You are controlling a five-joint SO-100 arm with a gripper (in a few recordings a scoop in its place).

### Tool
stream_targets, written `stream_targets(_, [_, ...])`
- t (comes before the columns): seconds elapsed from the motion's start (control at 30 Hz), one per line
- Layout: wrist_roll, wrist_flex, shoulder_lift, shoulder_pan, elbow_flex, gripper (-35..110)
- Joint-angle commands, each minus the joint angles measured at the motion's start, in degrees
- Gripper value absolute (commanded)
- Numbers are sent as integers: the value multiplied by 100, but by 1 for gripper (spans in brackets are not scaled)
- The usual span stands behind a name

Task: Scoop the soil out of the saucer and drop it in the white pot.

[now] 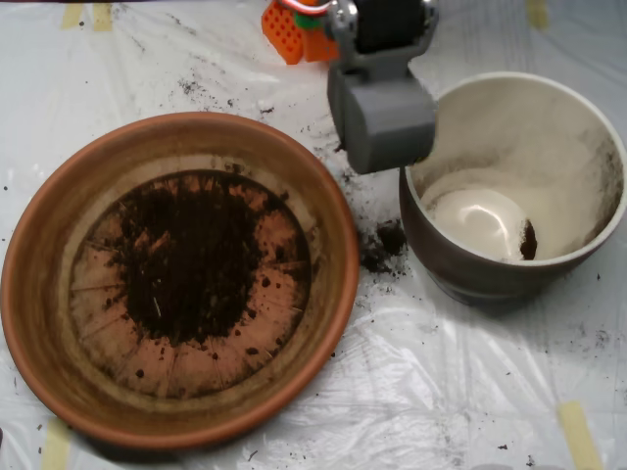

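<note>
Soil lies mostly as a dark patch on the ridged bottom of the terracotta saucer, well to the left of the white pot. We see only a small dark clump on the pot's pale floor, and some spilled crumbs on the plastic sheet just beside the pot's left wall. The grey scoop hangs over the pot's left rim, with its orange arm parts behind it; from above we cannot tell whether its shells are spread or pressed together. We judge the step in hand to be the carry of soil to the pot, just before the drop. To do it well, we would bring the scoop farther right, toward the pot's middle, before any release, since the spill suggests soil falls outside at this rim.
</note>
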Motion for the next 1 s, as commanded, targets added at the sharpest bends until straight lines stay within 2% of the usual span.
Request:
stream_targets(0.0, [-237, 70, 70, -633, -545, -1])
stream_targets(0.3, [-510, -185, -26, -1582, 0, 0])
stream_targets(0.47, [-562, -211, 35, -1635, 334, 28])
stream_targets(0.53, [-580, -290, 158, -1582, 519, 30])
stream_targets(0.97, [-439, -396, 466, -1477, 800, 34])
